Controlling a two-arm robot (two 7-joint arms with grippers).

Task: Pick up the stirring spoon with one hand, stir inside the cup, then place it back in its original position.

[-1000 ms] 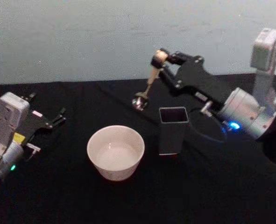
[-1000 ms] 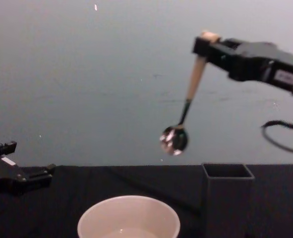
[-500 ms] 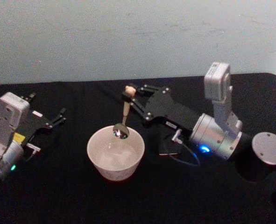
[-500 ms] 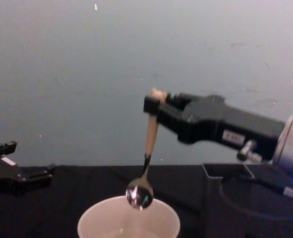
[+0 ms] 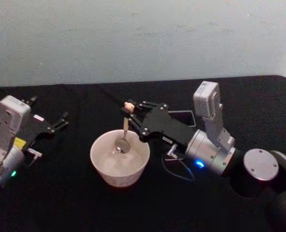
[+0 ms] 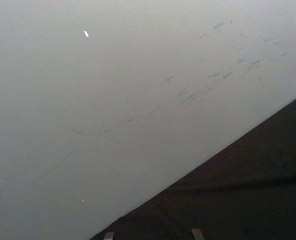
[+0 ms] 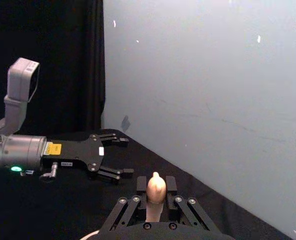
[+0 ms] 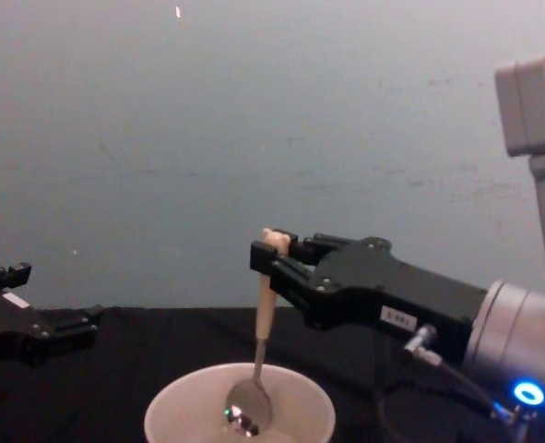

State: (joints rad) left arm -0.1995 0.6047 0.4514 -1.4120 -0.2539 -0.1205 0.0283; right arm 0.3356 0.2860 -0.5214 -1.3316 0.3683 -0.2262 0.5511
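Observation:
The cream-white cup point(image 5: 119, 158) stands on the black table, left of centre, and its rim point(image 8: 240, 392) rises at the bottom of the chest view. My right gripper point(image 5: 129, 112) is shut on the top of the stirring spoon's point(image 5: 125, 128) beige handle, right above the cup. The spoon point(image 8: 261, 318) hangs nearly upright and its shiny bowl point(image 8: 247, 407) is down inside the cup. In the right wrist view the spoon's bear-head top point(image 7: 156, 186) pokes out between the shut fingers. My left gripper point(image 5: 60, 121) rests open at the table's left side, apart from the cup.
The dark grey square holder point(image 5: 180, 117) stands behind my right arm, mostly hidden by it. A black cable point(image 5: 179, 169) hangs in a loop from my right arm's wrist. The pale wall runs along the table's far edge.
My right gripper has carried the spoon leftward and down, from above the holder to over the cup. The spoon's bowl has dropped from rim height to inside the cup. The left arm has not moved.

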